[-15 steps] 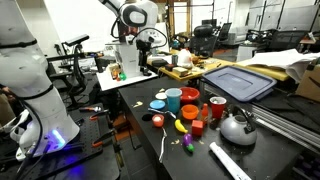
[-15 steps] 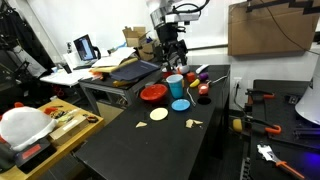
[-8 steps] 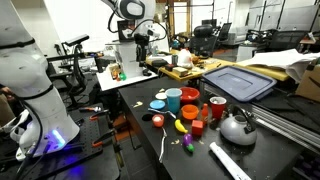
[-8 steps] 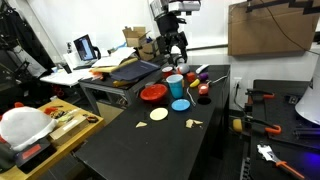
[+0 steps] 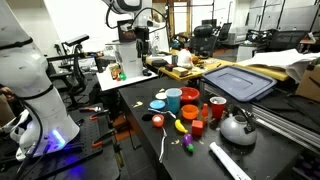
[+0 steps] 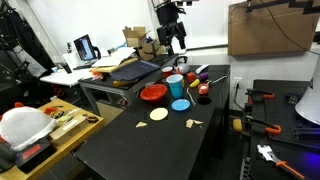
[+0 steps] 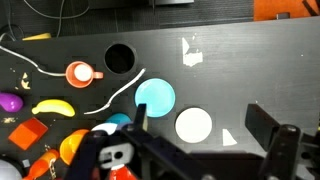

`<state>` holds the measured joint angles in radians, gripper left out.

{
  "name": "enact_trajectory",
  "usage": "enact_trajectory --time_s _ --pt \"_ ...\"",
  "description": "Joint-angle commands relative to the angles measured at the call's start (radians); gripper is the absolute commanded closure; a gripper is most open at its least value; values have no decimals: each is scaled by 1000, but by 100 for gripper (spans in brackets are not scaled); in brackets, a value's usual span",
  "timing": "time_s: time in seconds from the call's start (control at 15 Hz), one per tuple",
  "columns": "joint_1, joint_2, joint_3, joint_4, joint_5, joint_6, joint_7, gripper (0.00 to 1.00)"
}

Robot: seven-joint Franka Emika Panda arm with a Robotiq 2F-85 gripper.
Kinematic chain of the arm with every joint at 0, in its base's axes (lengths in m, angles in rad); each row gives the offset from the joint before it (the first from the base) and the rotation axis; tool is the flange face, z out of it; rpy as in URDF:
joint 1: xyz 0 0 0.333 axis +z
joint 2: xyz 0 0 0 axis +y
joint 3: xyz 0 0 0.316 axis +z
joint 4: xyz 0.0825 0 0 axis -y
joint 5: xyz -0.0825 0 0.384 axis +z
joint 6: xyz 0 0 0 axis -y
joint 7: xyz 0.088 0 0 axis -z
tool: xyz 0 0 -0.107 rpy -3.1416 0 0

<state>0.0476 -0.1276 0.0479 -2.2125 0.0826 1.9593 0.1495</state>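
My gripper (image 5: 143, 38) is open and empty, high above the black table (image 6: 150, 140); it also shows in an exterior view (image 6: 176, 35). In the wrist view its two dark fingers (image 7: 205, 125) frame a white disc (image 7: 193, 125) far below, with a light blue disc (image 7: 155, 97) next to it. Both discs show in an exterior view: white (image 6: 159, 115), blue (image 6: 180, 104). A blue cup (image 5: 174, 99) and a red bowl (image 5: 190, 97) stand close behind them. The gripper touches nothing.
On the table lie a banana (image 7: 50, 106), an orange cup (image 7: 80, 72), a white cable (image 7: 115, 92), a red bowl (image 6: 153, 93), a silver kettle (image 5: 237, 126) and a red mug (image 5: 217, 108). A blue lid (image 5: 240, 80) lies behind.
The gripper has risen straight up away from the table, still open and empty. The objects on the table have not moved.
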Motion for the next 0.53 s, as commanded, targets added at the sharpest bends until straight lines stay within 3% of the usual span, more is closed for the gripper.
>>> enact_trajectory --time_s 0.0,0.47 --pt "-4 -50 -1 -3 -21 12 -45 0" --pt "0 -124 3 -5 -31 34 -52 0"
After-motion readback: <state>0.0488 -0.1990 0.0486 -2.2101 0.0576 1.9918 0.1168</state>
